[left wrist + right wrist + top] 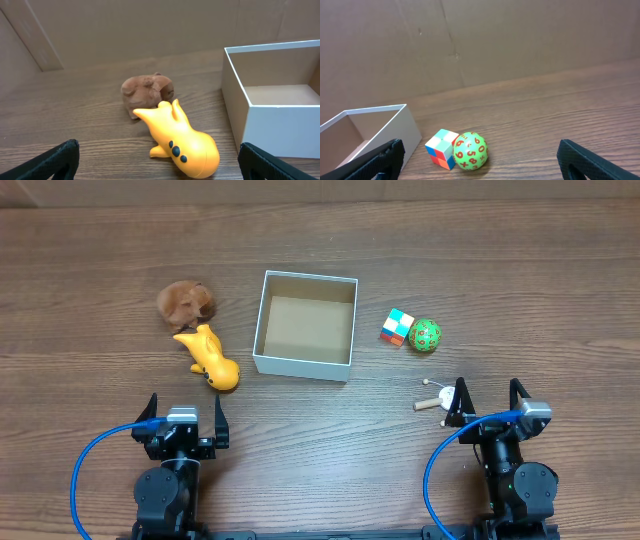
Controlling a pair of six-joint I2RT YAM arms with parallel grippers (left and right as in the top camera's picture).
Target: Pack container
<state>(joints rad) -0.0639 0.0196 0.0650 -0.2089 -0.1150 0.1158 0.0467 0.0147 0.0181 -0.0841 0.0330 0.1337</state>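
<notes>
As the overhead view stands, I log the left tool [186, 405] and the right tool [488, 392] well above the counter [330, 470], each spread wide and holding nothing. The container [300, 367] sits upright ahead of both, to the right of the left tool and to the left of the right one, its brown inside bare. Just ahead of the left tool lies a yellow toy [210, 358], with a brown toy [186, 302] beyond it. Ahead of the right tool, slightly left, a colour cube [397, 327] and a green ball [426, 336] rest side by side. A small white piece [437, 396] shows just beside that tool's left finger; I cannot tell if they touch.

Left wrist view: both fingers [55, 162] show at the lower corners, far apart. The yellow toy lies between and just ahead of them, its tip against the brown toy. The container's white wall stands ahead on the right.

Right wrist view: the fingers are again wide apart. Cube and ball touch, ahead and left of centre. The container's corner stands further left.
</notes>
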